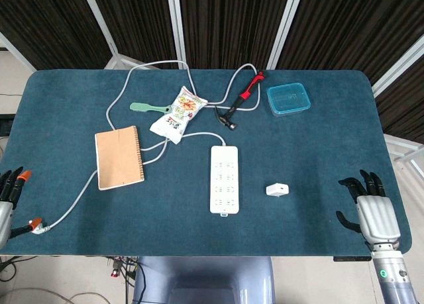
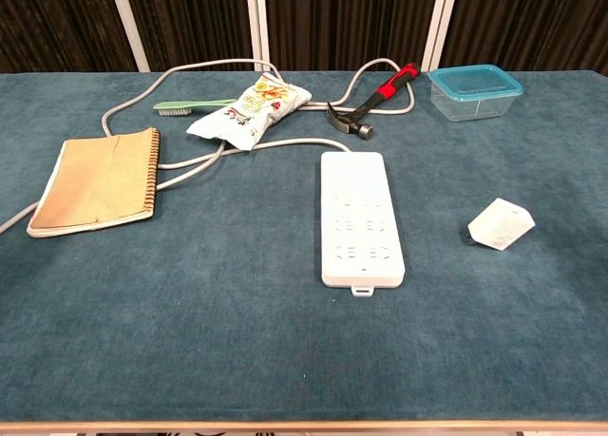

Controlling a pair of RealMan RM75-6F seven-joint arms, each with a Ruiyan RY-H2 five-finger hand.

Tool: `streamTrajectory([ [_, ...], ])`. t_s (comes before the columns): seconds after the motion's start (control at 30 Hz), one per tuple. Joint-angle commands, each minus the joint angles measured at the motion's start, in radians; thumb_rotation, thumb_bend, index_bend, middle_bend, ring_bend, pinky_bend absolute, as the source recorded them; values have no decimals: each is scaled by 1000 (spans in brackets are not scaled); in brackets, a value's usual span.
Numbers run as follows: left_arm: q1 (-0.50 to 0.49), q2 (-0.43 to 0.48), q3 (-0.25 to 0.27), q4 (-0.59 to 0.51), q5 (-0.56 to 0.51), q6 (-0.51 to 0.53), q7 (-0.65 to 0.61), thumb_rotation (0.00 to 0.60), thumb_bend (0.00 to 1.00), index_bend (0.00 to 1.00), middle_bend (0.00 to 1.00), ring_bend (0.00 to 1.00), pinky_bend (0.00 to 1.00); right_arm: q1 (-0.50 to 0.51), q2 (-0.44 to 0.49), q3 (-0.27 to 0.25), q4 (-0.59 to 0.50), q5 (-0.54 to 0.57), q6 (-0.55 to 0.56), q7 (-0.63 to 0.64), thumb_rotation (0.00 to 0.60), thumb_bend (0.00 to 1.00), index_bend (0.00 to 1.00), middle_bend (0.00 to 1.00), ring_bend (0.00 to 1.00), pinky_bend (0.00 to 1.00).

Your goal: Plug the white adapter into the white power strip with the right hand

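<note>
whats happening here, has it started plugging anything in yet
Not yet. The white adapter lies loose on the table, just right of the white power strip, whose sockets are free. The right hand hovers open over the table's right edge, holding nothing. The left hand sits over the left edge.
</note>
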Motion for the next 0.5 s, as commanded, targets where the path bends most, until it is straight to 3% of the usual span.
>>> streamTrajectory([
  [0.03,-1,0,0,1,0,-1,-4,600,0,0,0,0,0,78,-35,43,-39,130,-106,-91,600,345,262,257,20,0],
  [0.23,-2,0,-1,4,0,-2,-15,600,0,0,0,0,0,157,-138,75,13,266,-177,-171,600,345,281,264,20,0],
  [0.5,-4,3,-3,0,-11,-12,-20,600,0,0,0,0,0,223,-255,88,105,362,-212,-216,600,345,367,288,24,0],
])
